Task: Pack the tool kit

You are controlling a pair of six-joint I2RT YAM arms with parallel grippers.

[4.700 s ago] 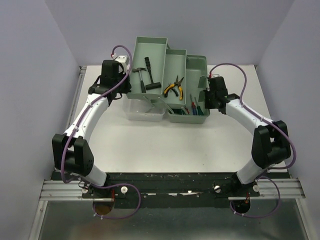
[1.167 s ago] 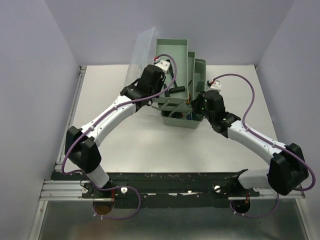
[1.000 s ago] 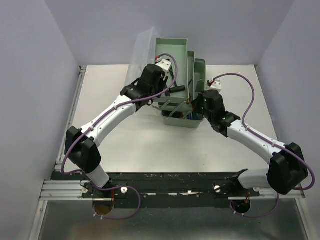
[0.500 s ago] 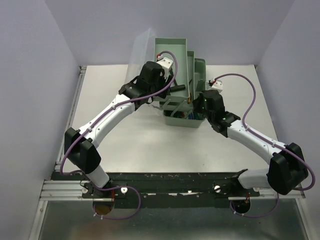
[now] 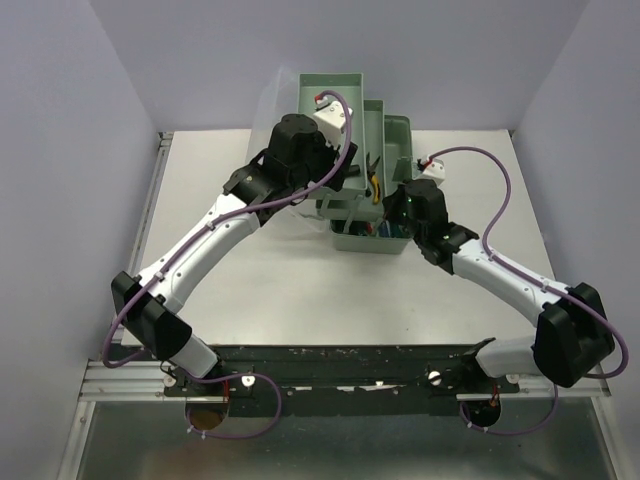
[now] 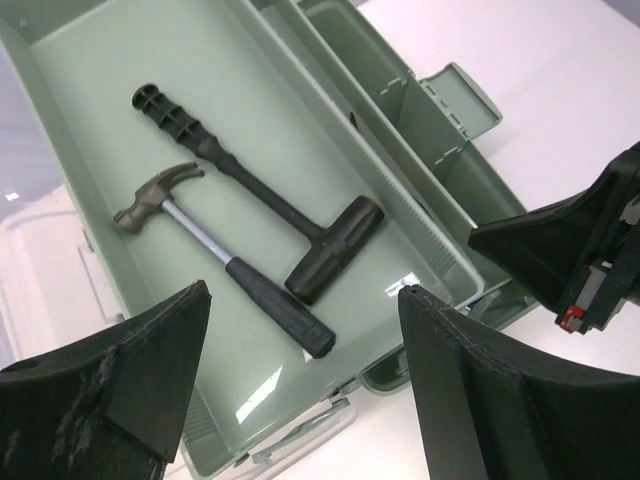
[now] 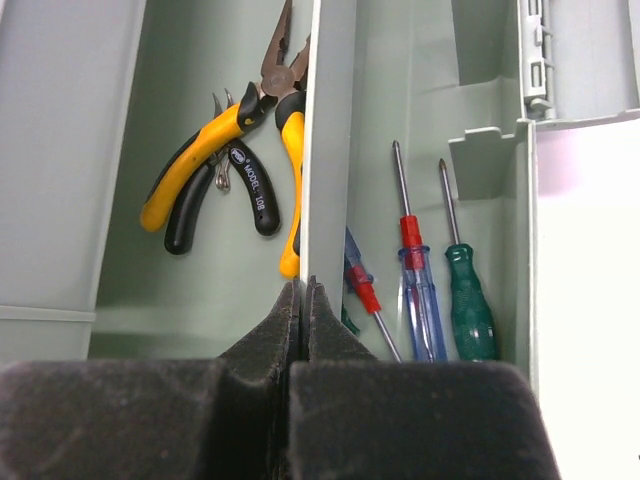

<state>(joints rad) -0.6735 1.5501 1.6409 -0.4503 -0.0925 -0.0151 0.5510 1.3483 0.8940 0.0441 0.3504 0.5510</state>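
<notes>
The pale green toolbox (image 5: pixel 396 135) stands at the back middle of the table with its tiered trays partly spread. In the top tray (image 6: pixel 110 90) lie a small claw hammer (image 6: pixel 205 255) and a black mallet (image 6: pixel 250 195). My left gripper (image 6: pixel 305 290) hovers open above that tray, holding nothing. Yellow-handled pliers (image 7: pixel 228 130) and a black-handled cutter (image 7: pixel 235 190) lie in the middle tray. Screwdrivers (image 7: pixel 415 290) lie in the bottom compartment. My right gripper (image 7: pixel 302 290) is shut, its tips against the near end of the middle tray's wall (image 7: pixel 328 150).
The box's translucent lid (image 6: pixel 40 240) hangs at the left side of the top tray. Pale purple walls (image 5: pixel 70 150) close in the white table (image 5: pixel 300 290) on three sides. A metal rail (image 5: pixel 155 190) runs along its left edge.
My left gripper has opened and lifted back above the top tray. The trays have slid a little apart to the left, so the pliers show from above. The right gripper stays shut.
</notes>
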